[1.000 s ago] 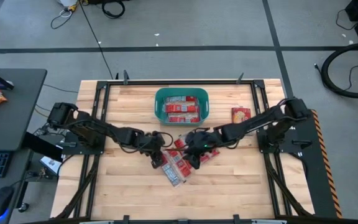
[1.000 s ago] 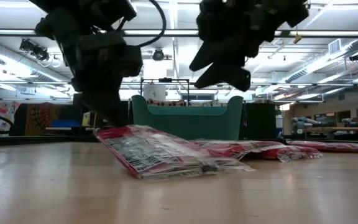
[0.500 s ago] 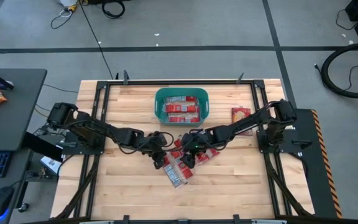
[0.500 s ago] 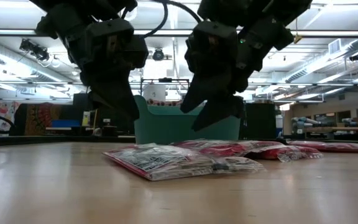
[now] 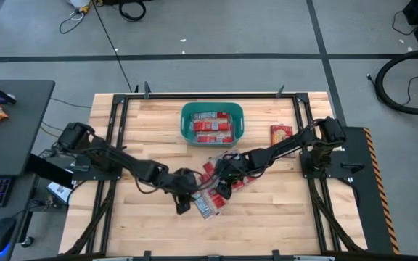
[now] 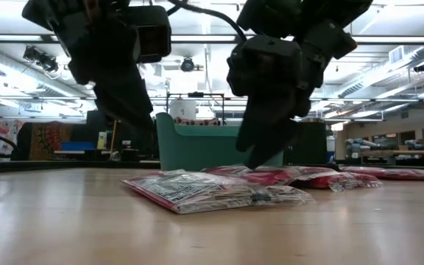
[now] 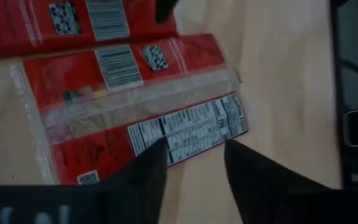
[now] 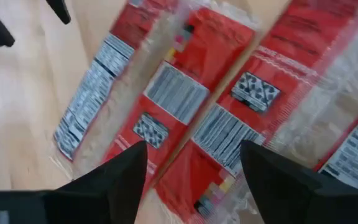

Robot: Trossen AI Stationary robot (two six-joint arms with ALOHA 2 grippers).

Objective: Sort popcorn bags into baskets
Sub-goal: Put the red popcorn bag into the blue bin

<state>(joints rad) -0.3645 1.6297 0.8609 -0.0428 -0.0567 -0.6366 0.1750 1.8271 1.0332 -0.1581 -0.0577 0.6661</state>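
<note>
Directly under the right gripper [image 5: 221,183], jaws apart, lies the popcorn bag pile [image 5: 212,187], while the left gripper [image 5: 185,201], also parted, hovers at its edge.

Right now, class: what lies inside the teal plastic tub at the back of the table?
Inside the teal plastic tub, flat red popcorn packets with white label panels lie side by side, covering its floor. Whether more packets lie beneath them cannot be seen.
</note>
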